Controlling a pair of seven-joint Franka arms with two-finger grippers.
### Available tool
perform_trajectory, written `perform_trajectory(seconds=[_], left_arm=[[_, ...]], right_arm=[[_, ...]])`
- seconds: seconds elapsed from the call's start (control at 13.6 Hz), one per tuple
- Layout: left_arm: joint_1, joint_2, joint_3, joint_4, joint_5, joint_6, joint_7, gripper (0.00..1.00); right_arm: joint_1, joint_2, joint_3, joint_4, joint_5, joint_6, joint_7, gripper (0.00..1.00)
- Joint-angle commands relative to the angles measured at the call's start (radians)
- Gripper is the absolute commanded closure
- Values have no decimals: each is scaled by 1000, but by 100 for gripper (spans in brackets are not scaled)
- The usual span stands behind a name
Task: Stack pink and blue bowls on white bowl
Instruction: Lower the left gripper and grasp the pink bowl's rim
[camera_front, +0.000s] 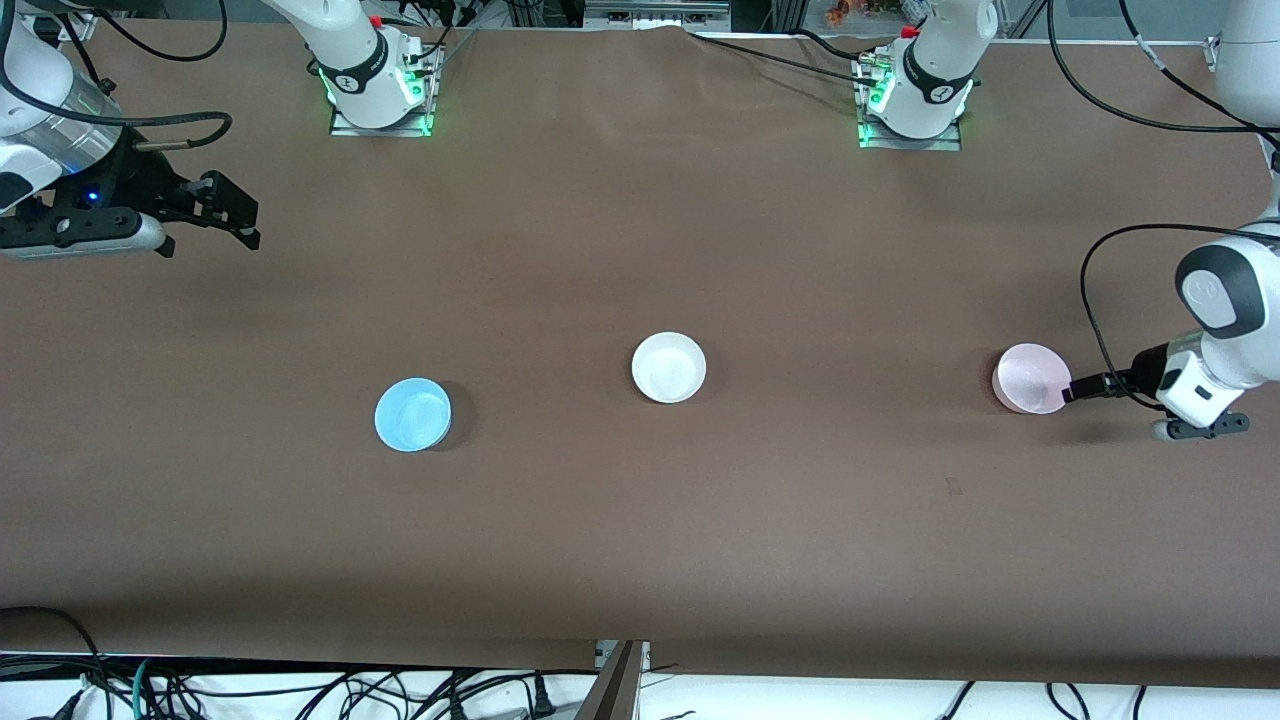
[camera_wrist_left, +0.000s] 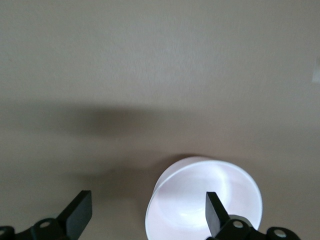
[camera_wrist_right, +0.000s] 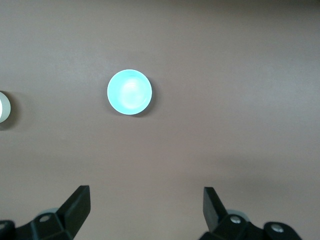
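Pink bowl (camera_front: 1032, 378): on counter (camera_front: 640, 520), rim between spread fingers of open left claw (camera_front: 1072, 390). Right claw (camera_front: 232, 212): open, waiting, well apart from blue bowl (camera_front: 412, 414).

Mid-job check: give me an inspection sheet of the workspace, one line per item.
Surface: brown table cover, flat.
Job's things: white bowl mid-table; blue bowl toward the right arm's end; pink bowl toward the left arm's end. None stacked.
Clutter: nothing seen.
Grippers: left gripper open at the pink bowl's rim, one finger over the bowl; right gripper open, waiting above the table's end.
Cables: bundles along the table edges.
Surroundings: arm bases lit green.
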Motion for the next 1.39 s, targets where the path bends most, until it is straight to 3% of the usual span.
perform_trajectory(seconds=[0.0,0.44,0.66,0.88,1.1,1.17,1.32], left_arm=[[3,-48,13,-92,-28,55,70,0],[3,-50,13,-153,-80,80,82,3],[3,-45,13,-161,-80,106,129,20],[1,-44,13,-160,-80,104,132,54],[1,-44,13,-154,-82,100,129,94],[1,-44,13,-154,-88,100,127,100],[0,-44,13,-146,-113,93,127,100]], right_arm=[[-4,-18,5,-3,-3,-12,7,0],[-4,-18,5,-3,-3,-12,7,0],[-4,-18,5,-3,-3,-12,7,0],[-4,-18,5,-3,-3,-12,7,0],[-4,-18,3,-3,-4,-9,6,0],[-5,-9,3,-1,-4,-3,6,0],[-7,17,2,19,-7,14,4,0]])
